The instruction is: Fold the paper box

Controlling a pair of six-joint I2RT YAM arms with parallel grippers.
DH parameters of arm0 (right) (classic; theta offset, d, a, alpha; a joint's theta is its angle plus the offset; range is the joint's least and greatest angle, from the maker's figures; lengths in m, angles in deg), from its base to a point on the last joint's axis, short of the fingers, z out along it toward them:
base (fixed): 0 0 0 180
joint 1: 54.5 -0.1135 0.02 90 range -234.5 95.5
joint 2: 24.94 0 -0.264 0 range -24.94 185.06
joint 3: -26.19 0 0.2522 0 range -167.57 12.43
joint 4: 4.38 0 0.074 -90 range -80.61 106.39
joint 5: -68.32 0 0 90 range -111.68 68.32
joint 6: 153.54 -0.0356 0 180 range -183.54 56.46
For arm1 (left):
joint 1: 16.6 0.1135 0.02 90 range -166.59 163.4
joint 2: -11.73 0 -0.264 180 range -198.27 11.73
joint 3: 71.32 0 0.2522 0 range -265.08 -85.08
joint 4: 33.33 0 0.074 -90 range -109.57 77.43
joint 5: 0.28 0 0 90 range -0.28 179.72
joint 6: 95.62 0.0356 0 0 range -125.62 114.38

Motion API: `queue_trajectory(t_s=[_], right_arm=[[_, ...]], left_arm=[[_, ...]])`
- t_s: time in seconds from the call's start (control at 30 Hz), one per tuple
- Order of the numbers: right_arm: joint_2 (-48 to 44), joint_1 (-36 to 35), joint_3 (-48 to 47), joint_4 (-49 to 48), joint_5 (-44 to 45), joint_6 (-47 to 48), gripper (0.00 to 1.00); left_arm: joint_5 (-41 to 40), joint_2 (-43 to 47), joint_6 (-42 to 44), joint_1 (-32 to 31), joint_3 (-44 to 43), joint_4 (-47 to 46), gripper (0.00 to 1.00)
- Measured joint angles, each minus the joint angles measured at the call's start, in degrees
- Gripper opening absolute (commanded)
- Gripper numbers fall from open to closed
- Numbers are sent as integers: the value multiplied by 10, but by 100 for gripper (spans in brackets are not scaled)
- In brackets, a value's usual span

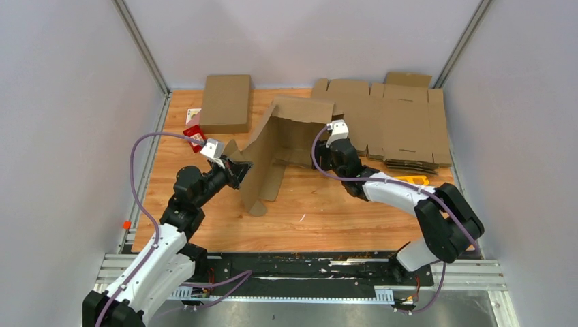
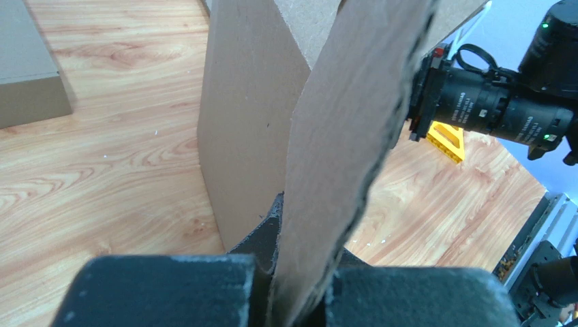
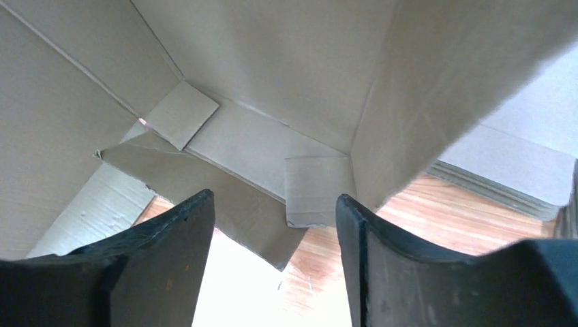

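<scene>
Cardboard is seen half-formed near the middle of the wooden table (image 1: 341,218). The paper box (image 1: 286,139) is stood up on its edges, with its walls raised and some flaps lying flat on the wood in front of it. Its hollow side is turned toward the right arm.

The left gripper (image 1: 240,170) is pressed together on a flap at the box's left edge. In the left wrist view the corrugated edge of that flap is clamped between the two black fingers (image 2: 170,286).

The right gripper (image 1: 324,147) is held at the box's right side with its fingers (image 3: 170,231) spread apart. Nothing is gripped between them, and creased inner panels and two small tabs are visible beyond.

A pile of flat blanks (image 1: 402,122) is laid at the far right of the table, with a yellow object (image 1: 412,180) just beside its near edge. A closed brown box (image 1: 226,102) is set at the far left, and a red item (image 1: 194,135) lies beside it.
</scene>
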Motion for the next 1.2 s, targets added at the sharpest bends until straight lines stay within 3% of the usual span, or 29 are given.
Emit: queue_trajectory(t_s=[0.17, 0.5, 0.63, 0.83, 1.2], right_arm=[[-51, 24, 41, -9, -9, -1, 100], [-68, 148, 89, -88, -135, 19, 100], [-2, 153, 71, -141, -208, 46, 100], [94, 158, 0, -147, -282, 65, 100], [104, 163, -3, -191, -379, 67, 100]], left_arm=[[0, -4, 0, 0, 0, -3, 0], [2, -9, 0, 0, 0, -9, 0], [5, -15, 0, 0, 0, -15, 0], [6, -15, 0, 0, 0, -16, 0], [8, -16, 0, 0, -1, -16, 0]])
